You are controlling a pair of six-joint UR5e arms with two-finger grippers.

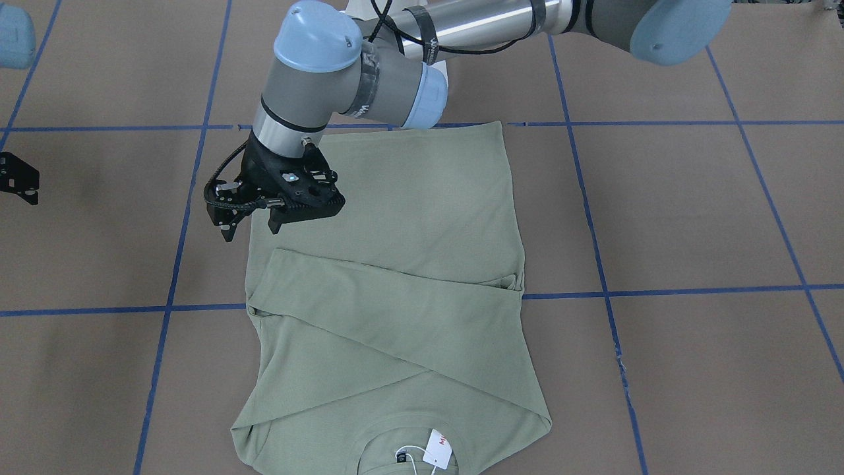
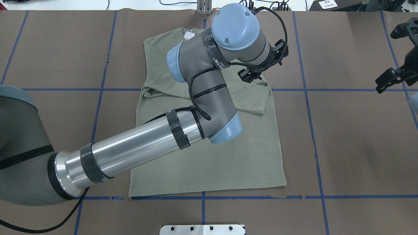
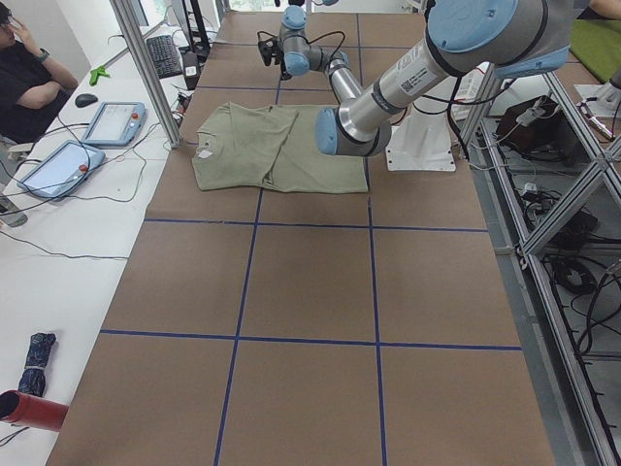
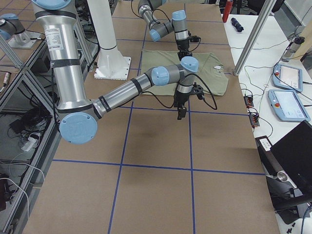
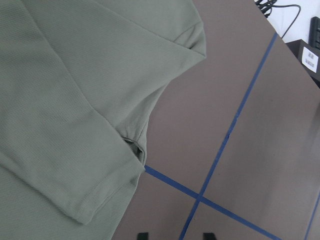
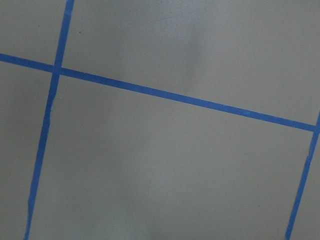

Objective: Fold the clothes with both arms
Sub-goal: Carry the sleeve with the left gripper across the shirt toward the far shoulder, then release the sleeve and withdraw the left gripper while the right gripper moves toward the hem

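Polished silver tubing of the left arm (image 2: 137, 147) fills the near side of the overhead view. It is banded with black straps, trailed by a black cable and jointed with rounded pale blue caps. It reaches forward across the shirt (image 2: 228, 163), a sage-green knit with a fine, waffle-like weave. The shirt lies flat on the matte brown table (image 1: 692, 211), which is gridded with blue tape (image 1: 659, 290).

The hem (image 2: 209, 191) sits nearest the robot, almost along a tape line. The collar is at the far edge, where a white hang tag (image 1: 440, 448) with red print lies on its string. Both long sleeves are folded in over the body and cross each other in a shallow X. One cuff (image 2: 261, 104) ends near the shirt's edge on the robot's right.

The left gripper (image 1: 250, 231) is black and angular, and it hangs over that same edge, just past the cuff. Its two fingers are spread apart and have hold of nothing — the wrist view shows the tips over bare table beside the cloth.

The right gripper (image 2: 390, 78) is well apart from the shirt, over bare table. I cannot tell whether its jaws are apart or closed — its own camera shows only brown surface and tape.
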